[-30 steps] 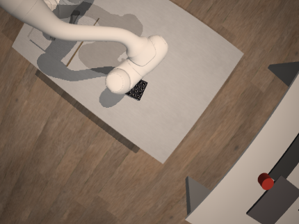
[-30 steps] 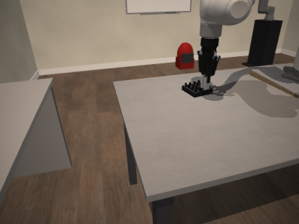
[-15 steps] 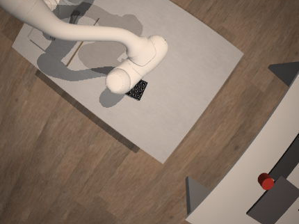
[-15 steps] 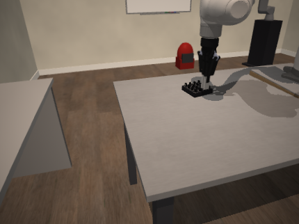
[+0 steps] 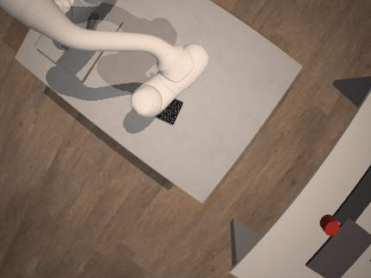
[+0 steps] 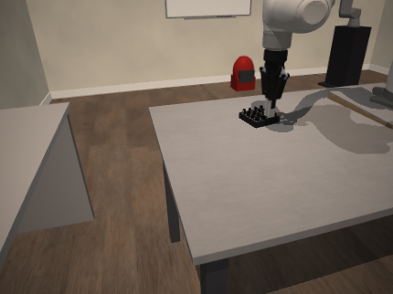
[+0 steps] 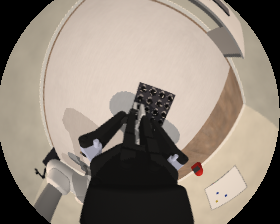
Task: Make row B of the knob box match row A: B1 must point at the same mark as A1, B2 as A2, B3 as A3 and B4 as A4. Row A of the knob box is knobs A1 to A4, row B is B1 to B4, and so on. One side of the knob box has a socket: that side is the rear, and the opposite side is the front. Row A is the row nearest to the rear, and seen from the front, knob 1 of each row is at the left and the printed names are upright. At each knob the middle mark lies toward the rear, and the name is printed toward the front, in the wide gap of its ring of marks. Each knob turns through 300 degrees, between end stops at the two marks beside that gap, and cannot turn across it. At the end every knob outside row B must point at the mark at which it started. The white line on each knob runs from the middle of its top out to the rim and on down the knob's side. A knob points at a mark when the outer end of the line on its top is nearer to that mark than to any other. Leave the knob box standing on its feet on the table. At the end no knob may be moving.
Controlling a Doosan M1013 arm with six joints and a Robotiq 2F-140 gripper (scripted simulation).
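Note:
The knob box (image 5: pixel 173 110) (image 6: pixel 255 116) (image 7: pixel 156 101) is a small black box with several knobs, standing on the grey table (image 5: pixel 242 93) (image 6: pixel 256 176). My gripper (image 6: pixel 272 108) (image 7: pixel 137 107) points straight down at the box's edge nearest the arm, its fingertips down among the knobs there. The fingers stand nearly together and seem shut on one knob; I cannot tell which knob. In the overhead view the arm's wrist hides the gripper and part of the box. The knob marks and white lines are too small to read.
A thin wooden strip (image 5: pixel 102 57) (image 6: pixel 361 110) lies on the table near the arm's base. A red object (image 6: pixel 243 73) and a black stand (image 6: pixel 347 55) are on the floor by the far wall. A second table (image 6: pixel 32 153) stands to the left.

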